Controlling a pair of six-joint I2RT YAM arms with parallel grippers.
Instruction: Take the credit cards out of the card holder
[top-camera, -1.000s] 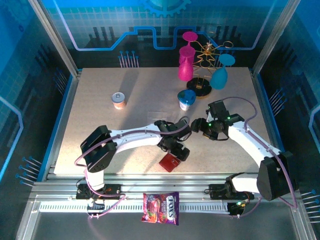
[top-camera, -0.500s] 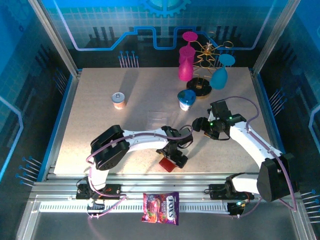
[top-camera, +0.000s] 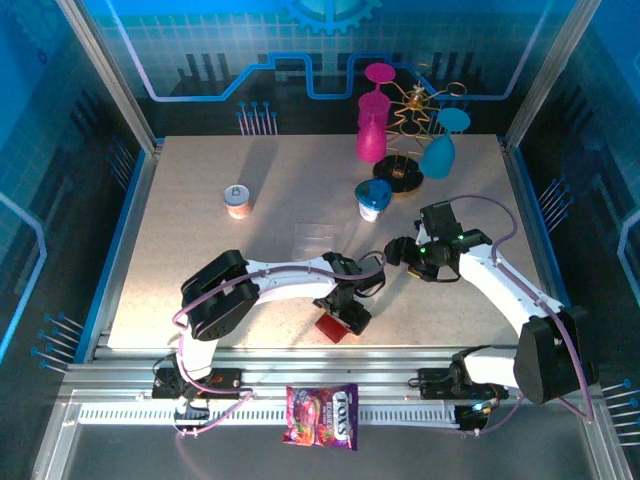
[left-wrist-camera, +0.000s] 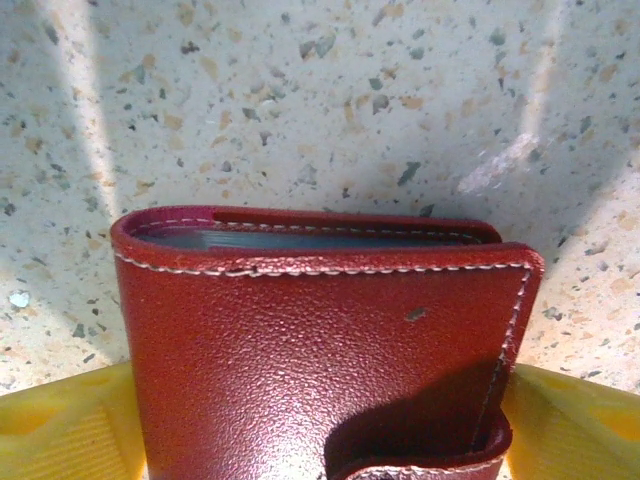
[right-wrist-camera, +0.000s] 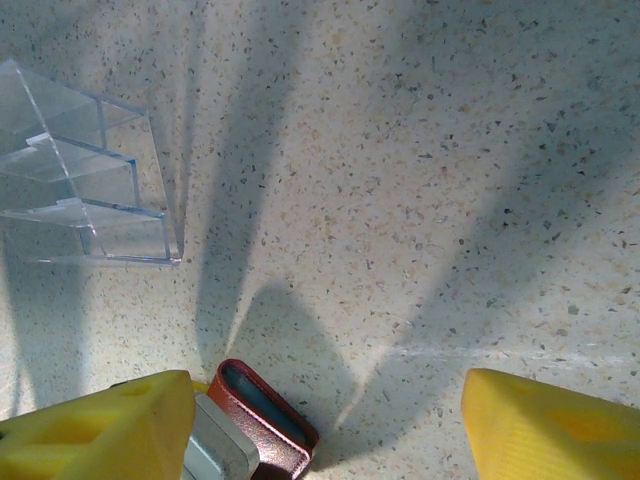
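Dark red card holder (left-wrist-camera: 320, 340) lies folded near the table's (top-camera: 200, 220) front edge, flanked by the left gripper's (left-wrist-camera: 320, 430) yellow fingers (left-wrist-camera: 60, 430); a firm grip cannot be confirmed. The right gripper (right-wrist-camera: 330, 420) hovers close by, open and empty.

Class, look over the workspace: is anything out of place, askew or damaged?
Yes: a candy bag lies off the table, on the metal rail in front of it. The card holder looks closed and undamaged.

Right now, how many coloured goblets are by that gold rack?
3: two pink goblets left of the gold rack, a blue goblet on its right.
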